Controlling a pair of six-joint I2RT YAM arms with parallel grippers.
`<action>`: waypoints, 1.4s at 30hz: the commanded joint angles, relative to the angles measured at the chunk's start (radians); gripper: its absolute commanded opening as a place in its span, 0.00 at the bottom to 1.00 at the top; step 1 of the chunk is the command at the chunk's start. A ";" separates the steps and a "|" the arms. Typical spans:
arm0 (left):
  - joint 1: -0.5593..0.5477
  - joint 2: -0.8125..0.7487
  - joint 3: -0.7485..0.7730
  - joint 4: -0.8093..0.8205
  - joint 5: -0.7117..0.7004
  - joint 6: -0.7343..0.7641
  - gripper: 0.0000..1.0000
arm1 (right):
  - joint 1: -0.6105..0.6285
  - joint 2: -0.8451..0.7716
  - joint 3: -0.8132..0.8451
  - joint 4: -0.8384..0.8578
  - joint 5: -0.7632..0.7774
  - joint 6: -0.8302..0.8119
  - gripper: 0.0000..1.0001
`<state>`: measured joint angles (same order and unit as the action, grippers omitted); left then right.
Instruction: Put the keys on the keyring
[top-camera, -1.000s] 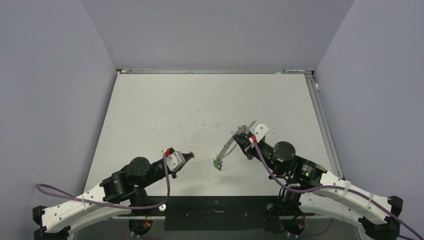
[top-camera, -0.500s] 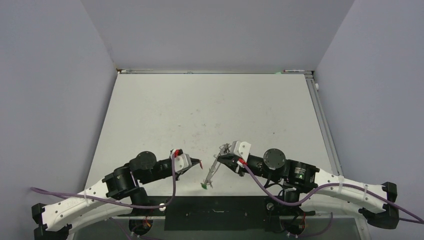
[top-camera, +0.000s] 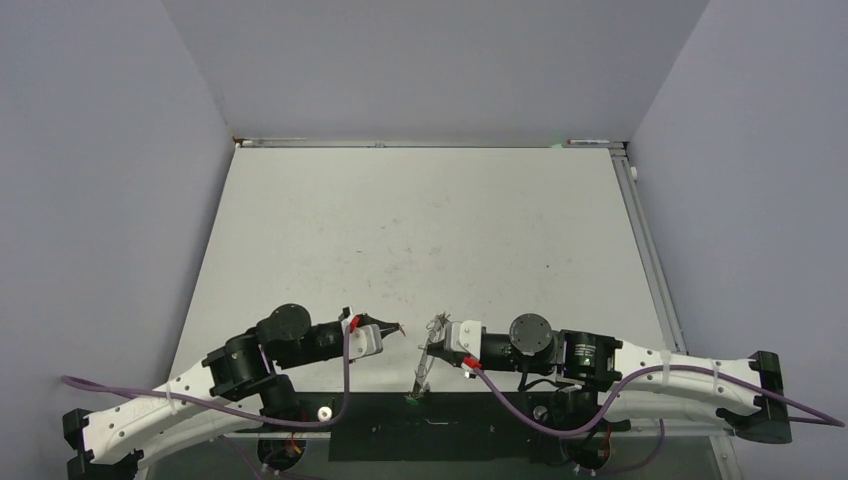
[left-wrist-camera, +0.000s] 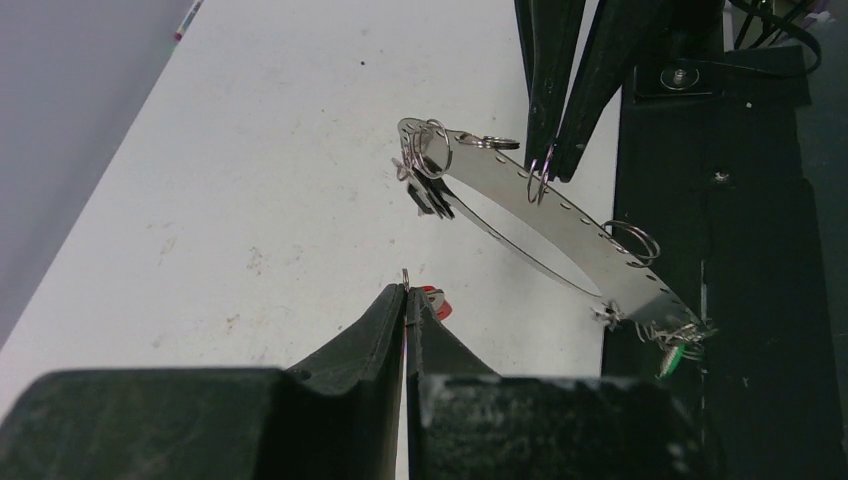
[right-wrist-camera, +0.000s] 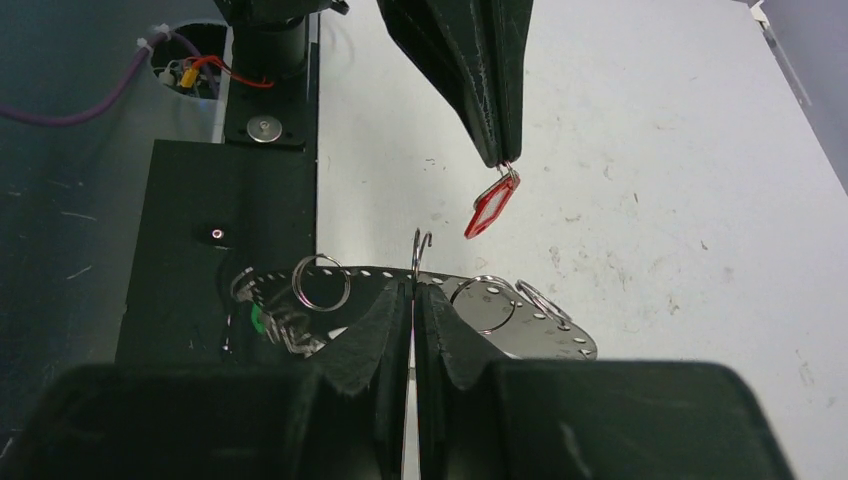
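The keyring is a long, flat, silvery band with punched holes and small split rings. My right gripper is shut on one of those rings, and the band hangs from it slanting toward the near edge. A key with a green tag dangles at the band's low end. My left gripper is shut on the small ring of a red tag, held just left of the keyring without touching it. I cannot make out the key's metal blade. In the top view the two grippers face each other closely.
A black base plate runs along the table's near edge, below the keyring's lower end. Purple cables loop from both arms. Grey walls close in the white table on three sides.
My right arm has swung left and toward the near edge, carrying the keyring with it. The left gripper has shifted a little right, and the two tips are now much closer.
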<state>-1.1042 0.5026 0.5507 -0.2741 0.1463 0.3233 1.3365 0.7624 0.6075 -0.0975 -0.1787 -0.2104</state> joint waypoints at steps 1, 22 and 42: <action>0.003 -0.016 0.036 0.000 0.037 0.104 0.00 | 0.012 0.014 0.002 0.142 -0.030 -0.069 0.05; -0.001 -0.064 0.038 -0.060 0.157 0.391 0.00 | 0.147 0.181 0.039 0.159 0.291 -0.281 0.05; -0.012 -0.055 0.018 -0.069 0.228 0.413 0.00 | 0.096 0.208 0.086 0.102 0.160 -0.244 0.05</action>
<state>-1.1080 0.4534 0.5583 -0.3496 0.3275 0.7216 1.4502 0.9688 0.6395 -0.0402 0.0246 -0.4648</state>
